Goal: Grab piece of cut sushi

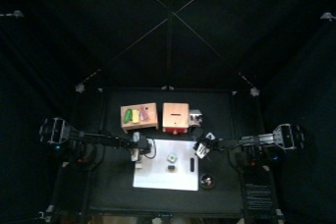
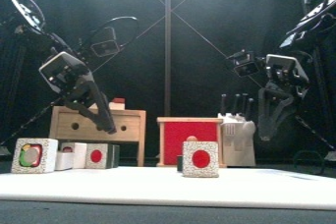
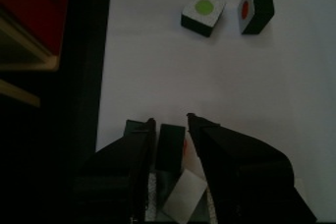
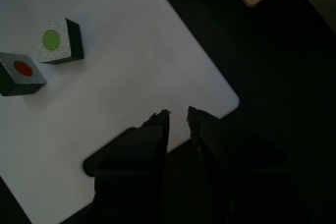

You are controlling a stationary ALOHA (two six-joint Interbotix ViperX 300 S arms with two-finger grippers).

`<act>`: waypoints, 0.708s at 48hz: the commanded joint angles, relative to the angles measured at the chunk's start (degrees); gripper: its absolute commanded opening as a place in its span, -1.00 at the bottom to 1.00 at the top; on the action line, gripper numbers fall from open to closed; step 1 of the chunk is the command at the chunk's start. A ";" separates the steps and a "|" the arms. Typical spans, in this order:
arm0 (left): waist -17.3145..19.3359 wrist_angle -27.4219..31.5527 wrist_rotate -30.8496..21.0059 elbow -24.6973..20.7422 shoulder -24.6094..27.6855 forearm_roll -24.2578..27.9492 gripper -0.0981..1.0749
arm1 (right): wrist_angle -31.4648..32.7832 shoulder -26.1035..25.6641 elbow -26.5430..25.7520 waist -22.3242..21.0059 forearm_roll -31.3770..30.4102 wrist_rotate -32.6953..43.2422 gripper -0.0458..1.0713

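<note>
- sushi pieces [image 3: 205, 12], green- and red-centred, sat together on the white board [image 3: 197, 81] on the desk, ahead of the left claw [image 3: 174, 128].
- left claw spread, empty; right claw [image 4: 178, 120] nearly pressed together, equally apart.

No readable words, numbers, labels or brand marks appear on anything in these views.

matt white board [image 3: 237, 81], wooden box [image 2: 98, 122]
</note>
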 commanded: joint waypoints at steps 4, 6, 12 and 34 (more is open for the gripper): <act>-0.62 -3.60 0.26 -3.60 1.05 0.70 0.43 | -0.26 -0.70 -1.41 0.18 -0.09 -0.09 0.25; -0.79 -4.57 0.18 -4.57 1.93 1.41 0.44 | -0.26 -0.62 -1.49 0.18 -0.18 -0.09 0.25; -0.88 -6.15 0.09 -8.26 6.06 4.39 0.48 | -0.26 -0.62 -1.76 0.18 -0.44 -0.09 0.25; -2.90 -5.98 0.00 -19.86 17.84 8.96 0.89 | 0.70 -1.14 -1.14 1.05 -0.26 -0.09 0.25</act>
